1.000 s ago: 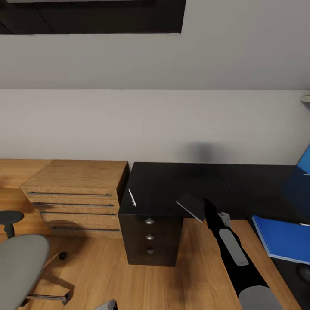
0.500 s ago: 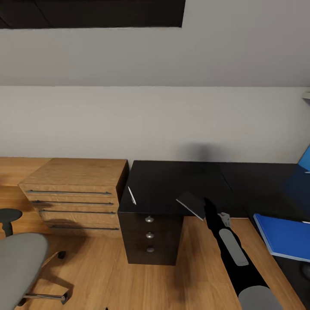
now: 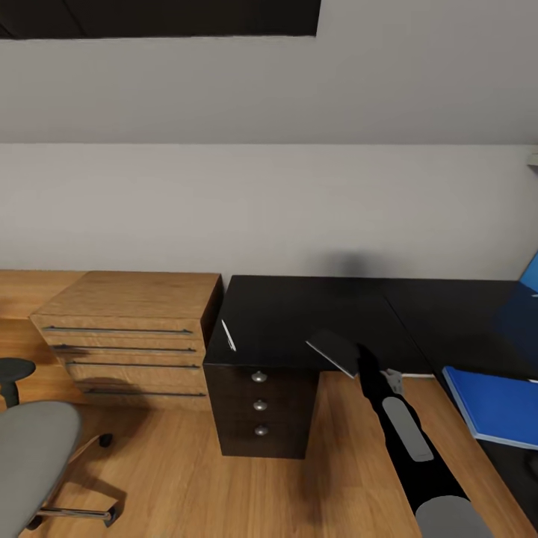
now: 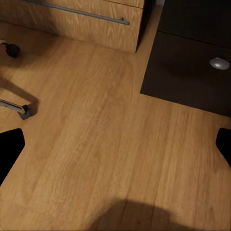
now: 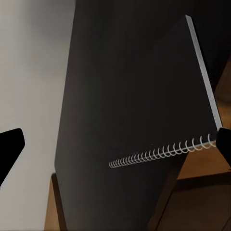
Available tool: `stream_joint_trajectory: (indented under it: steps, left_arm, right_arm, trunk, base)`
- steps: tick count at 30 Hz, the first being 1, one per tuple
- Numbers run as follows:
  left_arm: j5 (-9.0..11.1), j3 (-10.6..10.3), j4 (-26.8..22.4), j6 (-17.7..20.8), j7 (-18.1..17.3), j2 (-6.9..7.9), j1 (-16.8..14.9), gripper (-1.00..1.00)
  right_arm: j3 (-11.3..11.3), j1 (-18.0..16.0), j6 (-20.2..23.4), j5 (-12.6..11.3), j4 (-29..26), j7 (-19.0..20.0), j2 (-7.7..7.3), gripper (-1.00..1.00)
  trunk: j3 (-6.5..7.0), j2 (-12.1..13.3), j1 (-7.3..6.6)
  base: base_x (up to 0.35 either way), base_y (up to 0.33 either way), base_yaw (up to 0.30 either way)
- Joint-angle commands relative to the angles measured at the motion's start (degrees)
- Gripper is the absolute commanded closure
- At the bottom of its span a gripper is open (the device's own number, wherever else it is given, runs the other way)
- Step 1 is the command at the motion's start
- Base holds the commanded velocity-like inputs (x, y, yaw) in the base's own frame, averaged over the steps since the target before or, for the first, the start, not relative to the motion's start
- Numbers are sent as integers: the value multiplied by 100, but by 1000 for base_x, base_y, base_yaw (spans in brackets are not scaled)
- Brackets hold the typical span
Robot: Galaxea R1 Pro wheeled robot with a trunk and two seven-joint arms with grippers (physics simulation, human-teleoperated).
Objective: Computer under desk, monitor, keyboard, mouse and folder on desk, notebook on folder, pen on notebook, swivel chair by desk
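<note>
The room has a sloped grey-white ceiling, a pale wall and a light wood floor [image 3: 179, 478]. A long glossy black counter [image 3: 299, 314] runs along the wall, with a dark drawer unit [image 3: 259, 407] under its left end and a low wooden cabinet [image 3: 127, 329] just beside that. A thin white pen [image 3: 229, 336] lies near the counter's left edge. The blue folder [image 3: 497, 407] rests on the counter's right wing. The right arm reaches over the counter's front edge, its fingers [image 3: 360, 364] spread wide open at one corner of the dark grey notebook [image 3: 334, 353], which lies on the counter, jutting over that edge; its wire spiral shows in the right wrist view [image 5: 163, 151]. The left fingers [image 4: 115, 144] are spread wide and empty above the floor. The grey chair [image 3: 30, 456] stands on the floor, well apart from the counter.
</note>
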Motion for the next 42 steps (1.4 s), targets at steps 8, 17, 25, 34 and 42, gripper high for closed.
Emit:
stream_joint_trajectory:
  steps: [8, 17, 25, 34, 42]
  left_arm:
    - [59, -32, 9, -43, 44, 10, -4, -100]
    - [62, -27, 21, -52, 57, 17, -1, -100]
    - [57, -25, 49, -58, 59, 25, 0, -100]
    - [37, -15, 285, -61, 67, 22, -2, -100]
    - [37, -16, 301, -61, 83, 18, -5, -100]
  right_arm:
    - [-285, -2, -14, -60, -8, -18, 1, -100]
    - [-326, -2, -14, -52, -1, -17, 2, -100]
    - [-329, -2, -14, -53, 0, -13, 16, -100]
    - [-545, -25, -13, -60, 814, -25, 9, -100]
    - [-601, -37, 15, 21, 1002, 143, -75, -100]
  trunk:
    - [-149, -325, 177]
    - [-310, -686, 374]
    - [-346, -766, 418]
    - [-346, -766, 418]
    - [-346, -766, 418]
  base:
    - [0, 0, 0]
    - [0, 0, 0]
    - [0, 0, 0]
    - [0, 0, 0]
    - [0, 0, 0]
